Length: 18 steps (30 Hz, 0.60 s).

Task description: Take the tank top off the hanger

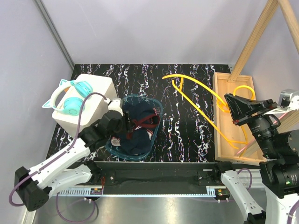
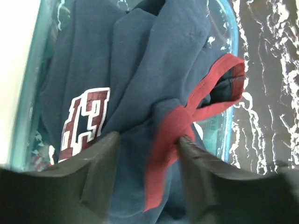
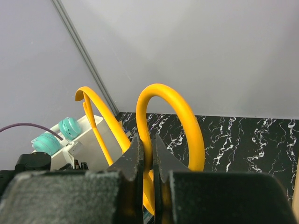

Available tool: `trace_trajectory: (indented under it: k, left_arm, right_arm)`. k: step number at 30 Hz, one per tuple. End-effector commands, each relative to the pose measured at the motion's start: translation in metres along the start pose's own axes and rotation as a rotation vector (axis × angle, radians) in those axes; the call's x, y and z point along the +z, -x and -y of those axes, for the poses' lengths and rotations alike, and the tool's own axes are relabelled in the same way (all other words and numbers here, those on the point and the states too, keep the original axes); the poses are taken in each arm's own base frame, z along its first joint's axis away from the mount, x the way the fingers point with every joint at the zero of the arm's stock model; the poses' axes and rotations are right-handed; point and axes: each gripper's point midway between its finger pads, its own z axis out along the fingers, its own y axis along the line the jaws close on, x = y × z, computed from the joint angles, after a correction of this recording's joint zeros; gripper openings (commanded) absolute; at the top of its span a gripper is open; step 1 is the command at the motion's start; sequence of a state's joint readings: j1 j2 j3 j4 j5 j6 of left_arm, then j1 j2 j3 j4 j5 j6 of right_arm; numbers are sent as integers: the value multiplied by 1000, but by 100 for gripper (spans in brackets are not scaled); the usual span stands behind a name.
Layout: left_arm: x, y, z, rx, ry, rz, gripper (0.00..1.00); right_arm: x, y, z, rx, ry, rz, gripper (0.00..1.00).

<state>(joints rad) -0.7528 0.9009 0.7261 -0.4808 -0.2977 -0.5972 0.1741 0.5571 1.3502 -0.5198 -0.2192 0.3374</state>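
Observation:
The navy tank top (image 1: pixel 138 122) with red trim lies bunched in a teal basket (image 1: pixel 159 112). My left gripper (image 1: pixel 127 125) is down in the basket, its fingers open around a fold of the tank top (image 2: pixel 140 70), with the red trim against the right finger (image 2: pixel 196 158). The yellow hanger (image 1: pixel 196 86) is bare and held off the table over the right side. My right gripper (image 1: pixel 230 109) is shut on its hook (image 3: pixel 173 98), pinching the wire between the fingertips (image 3: pixel 145 140).
A white box (image 1: pixel 96 86) with teal headphones (image 1: pixel 70 98) stands left of the basket. A wooden tray (image 1: pixel 217 116) lies at the right edge, under a slanted wooden post (image 1: pixel 254 37). The basket rim (image 2: pixel 229 28) borders black marbled table.

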Motion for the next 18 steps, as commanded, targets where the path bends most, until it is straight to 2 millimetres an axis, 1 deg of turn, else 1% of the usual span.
trace_trajectory:
  k: [1,2,3,4,5,7,8,9,10,11,12,13,14,15,16,17,18]
  left_arm:
    - [-22,17,14,-27,-108,73,71]
    - [-36,18,29,-4,-211,70,72]
    - [-44,20,38,7,-273,77,75]
    - [-55,24,48,18,-340,89,81]
    - [-77,24,66,62,-482,89,84]
    - [-107,34,84,98,-624,130,86]
    - [-126,34,95,135,-722,131,87]
    - [-153,47,102,154,-799,201,89]
    - [-169,53,107,171,-851,233,91]
    - [-190,54,114,210,-938,255,93]
    - [-219,69,120,233,-1010,338,95]
    - [-236,75,125,252,-1063,372,97]
    - [-254,76,131,282,-1137,388,99]
    - [-282,91,136,304,-1196,463,99]
    - [-287,95,144,321,-1231,452,99]
    - [-295,104,147,331,-1245,473,99]
    - [-317,120,152,343,-1271,526,99]
  right_arm:
    - [-4,18,-14,-14,51,51,0]
    - [-3,17,-13,-13,50,47,0]
    - [-2,16,-13,-14,53,44,0]
    - [-2,14,-13,-12,55,38,0]
    - [0,13,-13,-12,58,32,0]
    - [1,9,-13,-10,63,20,0]
    - [2,8,-13,-9,65,14,0]
    - [2,7,-14,-8,70,11,0]
    - [2,5,-15,-7,81,4,0]
    - [1,4,-16,-5,88,-3,0]
    - [1,3,-18,-2,96,-9,0]
    - [-1,2,-23,-1,119,-17,0]
    - [-2,0,-25,4,128,-29,0]
    - [-4,-1,-27,8,139,-39,0]
    - [-7,-3,-33,13,168,-58,0]
    - [-9,-4,-36,14,183,-65,0]
    - [-11,-5,-39,18,197,-72,0]
